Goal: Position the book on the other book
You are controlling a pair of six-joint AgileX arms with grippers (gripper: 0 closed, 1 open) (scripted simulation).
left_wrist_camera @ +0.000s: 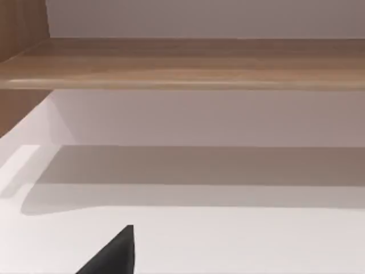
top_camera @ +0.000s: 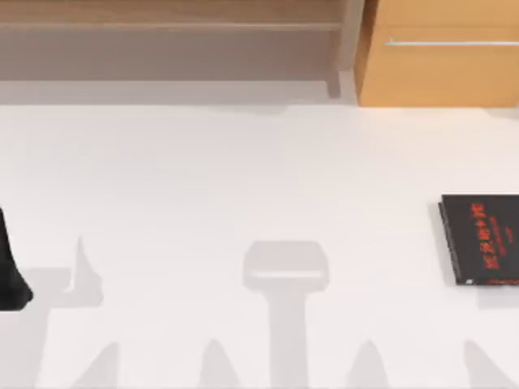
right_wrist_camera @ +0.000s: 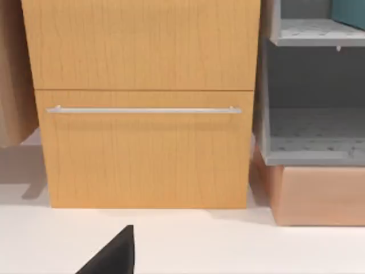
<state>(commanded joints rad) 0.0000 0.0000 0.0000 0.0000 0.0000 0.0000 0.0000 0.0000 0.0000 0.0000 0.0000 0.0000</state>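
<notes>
White tabletop (top_camera: 243, 186) lay nearest the camera in the top view, bare across the lower frame apart from grey shadows. At the far left edge, just below mid-height, part of the left arm (top_camera: 10, 271) showed as a dark shape; whether its claw was open or closed could not be told. Along the upper left and centre ran a wooden shelf unit (top_camera: 170, 40) with a pale recess beneath its board. In the upper right stood a light-wood drawer cabinet (top_camera: 438, 53) with a slim metal handle (top_camera: 450, 42). At the right edge, at mid-height, the thin black book (top_camera: 482, 239) with red lettering lay flat on the table, cut off by the frame. Beside the cabinet, the right wrist view showed a grey rack (right_wrist_camera: 313, 131) on a wooden base.
</notes>
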